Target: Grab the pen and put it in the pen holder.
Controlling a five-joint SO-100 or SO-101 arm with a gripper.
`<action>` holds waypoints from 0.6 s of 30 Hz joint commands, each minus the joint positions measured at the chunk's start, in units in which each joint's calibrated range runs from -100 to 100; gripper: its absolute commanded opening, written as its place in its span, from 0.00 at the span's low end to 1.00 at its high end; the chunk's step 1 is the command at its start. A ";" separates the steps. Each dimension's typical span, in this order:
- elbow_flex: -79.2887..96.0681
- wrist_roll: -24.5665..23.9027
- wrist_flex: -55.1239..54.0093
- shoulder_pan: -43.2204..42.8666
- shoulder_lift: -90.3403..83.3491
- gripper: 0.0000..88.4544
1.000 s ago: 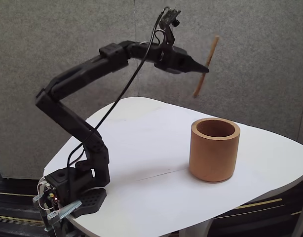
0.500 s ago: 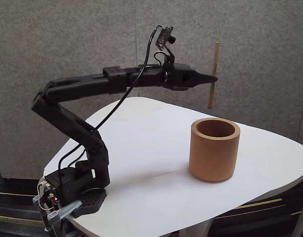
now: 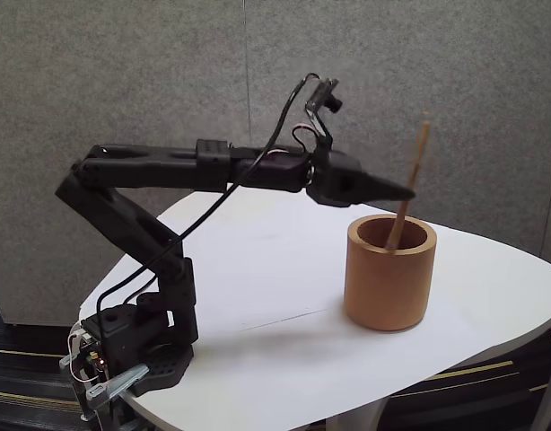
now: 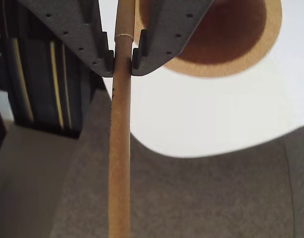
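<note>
Over the pen holder, the gripper is clamped on the pen, whose long axis leans toward one o'clock in the fixed view, lower end still outside the cup's mouth. Half a second earlier the pen hung upright, clear above the rim; the arm has since come down. Releasing should drop it in.
</note>
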 commanded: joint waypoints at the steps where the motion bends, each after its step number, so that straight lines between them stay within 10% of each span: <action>1: 2.17 -0.26 -1.02 -0.20 -1.13 0.01; 18: -15.34 -0.31 -0.17 -2.03 11.23 0.01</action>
